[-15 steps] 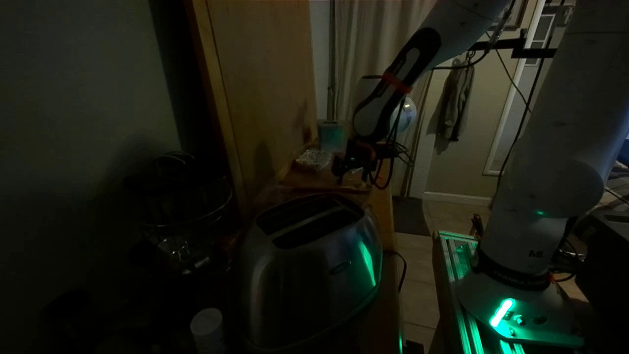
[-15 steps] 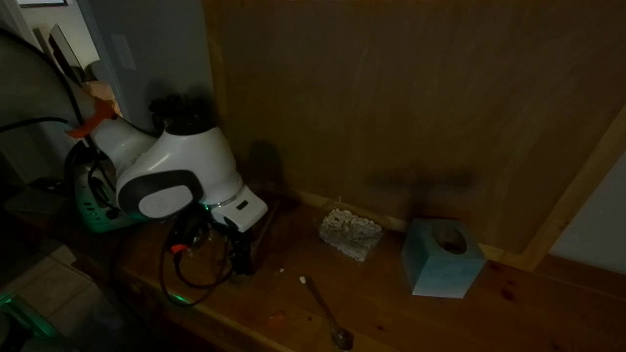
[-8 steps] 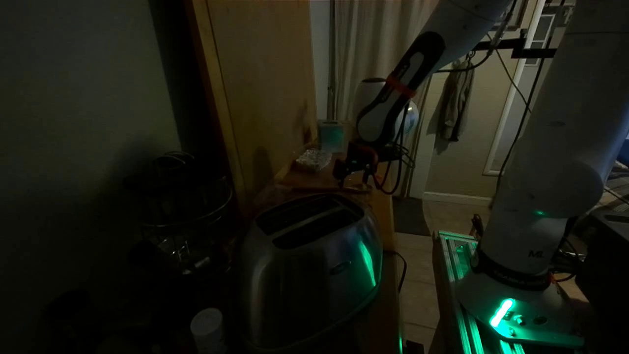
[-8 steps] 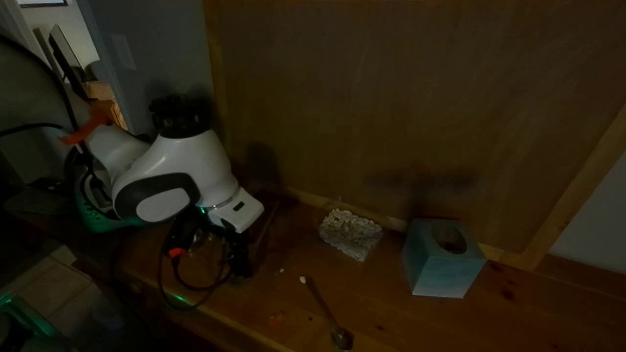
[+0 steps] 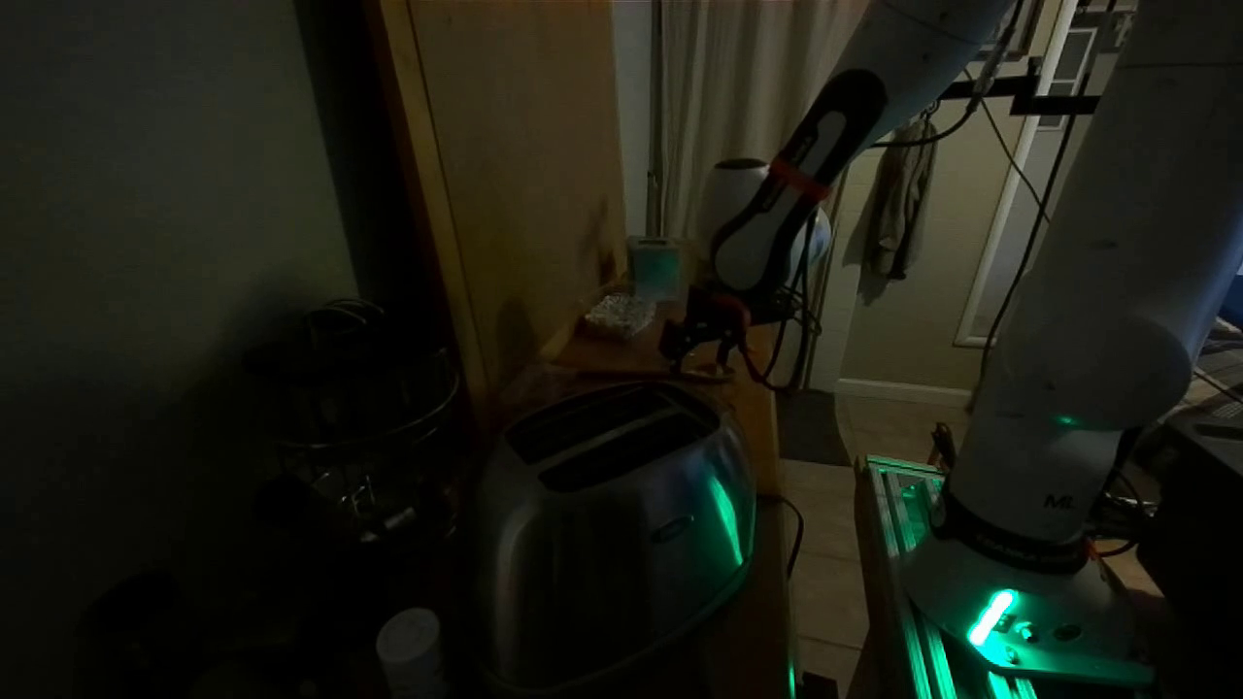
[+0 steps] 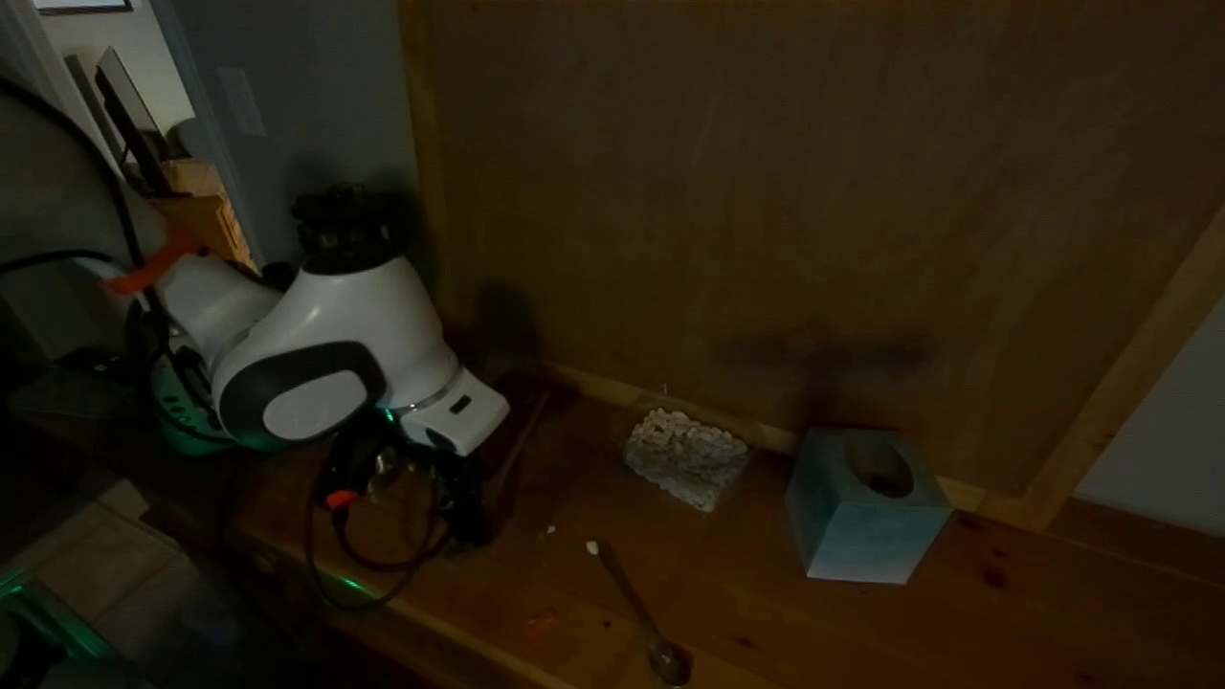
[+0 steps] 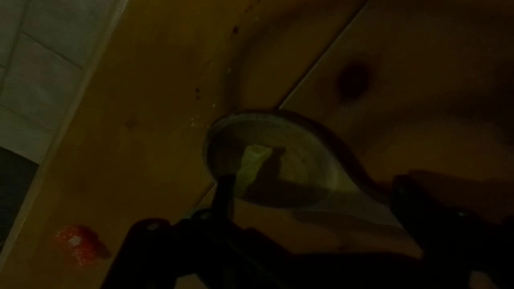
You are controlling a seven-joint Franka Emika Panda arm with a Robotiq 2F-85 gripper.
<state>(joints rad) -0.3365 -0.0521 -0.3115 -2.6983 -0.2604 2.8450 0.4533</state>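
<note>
Spoon (image 7: 307,160) lies on the wooden counter (image 7: 152,160), its bowl beneath the claw (image 7: 313,186), whose fingers stand apart. A pale scrap (image 7: 253,160) inside is partly hidden by one finger; the other covers the handle's far end.

Gripper (image 5: 700,367): lowered by me over the past second; fingertips closer to the spoon (image 7: 307,160).
Arm (image 6: 373,306): sunk with it, shifted leftward in an exterior view.
Orange band (image 6: 158,263): carried down and left, same view.
Brown furniture (image 6: 215,230): more uncovered to me.
</note>
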